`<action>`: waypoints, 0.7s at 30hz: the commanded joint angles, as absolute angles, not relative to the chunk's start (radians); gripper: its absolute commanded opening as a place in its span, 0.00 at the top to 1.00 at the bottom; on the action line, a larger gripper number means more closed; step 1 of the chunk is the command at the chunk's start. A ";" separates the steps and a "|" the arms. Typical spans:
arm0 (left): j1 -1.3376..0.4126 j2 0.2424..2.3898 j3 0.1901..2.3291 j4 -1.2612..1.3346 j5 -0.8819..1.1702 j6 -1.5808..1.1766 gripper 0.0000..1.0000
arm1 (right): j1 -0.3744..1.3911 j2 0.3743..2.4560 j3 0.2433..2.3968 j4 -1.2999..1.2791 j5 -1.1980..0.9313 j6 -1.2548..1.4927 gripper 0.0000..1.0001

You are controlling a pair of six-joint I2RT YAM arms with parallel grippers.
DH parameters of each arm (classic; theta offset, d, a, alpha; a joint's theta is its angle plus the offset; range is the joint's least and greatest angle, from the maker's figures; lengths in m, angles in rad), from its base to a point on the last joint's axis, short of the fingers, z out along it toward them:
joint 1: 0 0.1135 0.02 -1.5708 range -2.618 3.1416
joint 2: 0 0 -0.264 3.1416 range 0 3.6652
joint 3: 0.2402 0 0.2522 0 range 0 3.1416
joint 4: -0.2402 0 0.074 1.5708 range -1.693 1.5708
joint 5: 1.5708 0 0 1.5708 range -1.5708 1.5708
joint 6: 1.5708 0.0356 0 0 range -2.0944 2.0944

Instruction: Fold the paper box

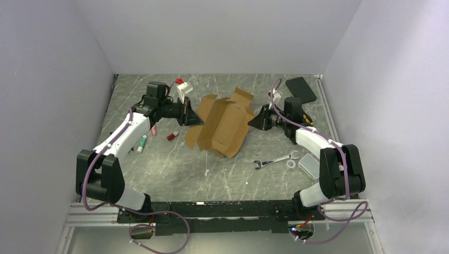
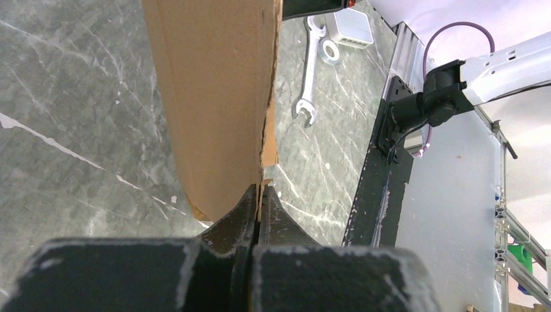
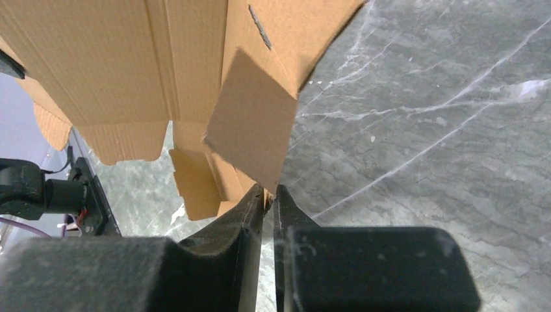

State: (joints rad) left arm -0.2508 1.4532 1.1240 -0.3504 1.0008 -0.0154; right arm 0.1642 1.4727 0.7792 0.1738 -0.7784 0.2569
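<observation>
Item: paper box, plain brown cardboard, unfolded die-cut sheet with flaps and creases showing. Location: middle of the counter, slung between the two arms, panels bowed and partly raised; whether its near corner rests on the counter cannot be told. Orientation: long axis runs roughly from the far right to the near left in the top view, so the grippers meet it across its short span, one on each side edge. Left gripper: pressed together on the sheet's left edge; the wrist view shows thin cardboard nipped between the fingertips and the panel rising straight ahead of them. Right gripper: nearly closed, pinching the corner of a small side flap on the right edge; the rest of the sheet spreads ahead and to the left of it in its wrist view. Proximity: both arms equally near, each in contact; the box lies directly between them, inward of each gripper. Judgement: any coming fold turns on this opposed hold, the two grippers drawing toward each other or rotating about the long creases. Also present, apart from the box: wrench, clear plastic case, black pad, marker.
</observation>
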 commanded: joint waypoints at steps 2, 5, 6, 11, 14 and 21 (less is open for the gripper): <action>-0.256 1.452 1.119 -0.313 1.042 -0.036 1.00 | 0.174 1.489 0.809 0.223 -0.832 0.293 0.81; -0.256 1.456 1.118 -0.313 1.040 -0.037 1.00 | 0.179 1.499 0.804 0.233 -0.846 0.302 0.76; -0.256 1.457 1.118 -0.311 1.040 -0.038 1.00 | 0.179 1.504 0.803 0.236 -0.855 0.304 0.75; -0.256 1.465 1.118 -0.306 1.045 -0.041 1.00 | 0.184 1.529 0.801 0.251 -0.878 0.314 0.70; -0.258 1.471 1.117 -0.305 1.047 -0.045 1.00 | 0.187 1.536 0.801 0.267 -0.919 0.322 0.69; -0.265 1.472 1.116 -0.297 1.064 -0.051 1.00 | 0.204 1.540 0.794 0.294 -0.954 0.328 0.64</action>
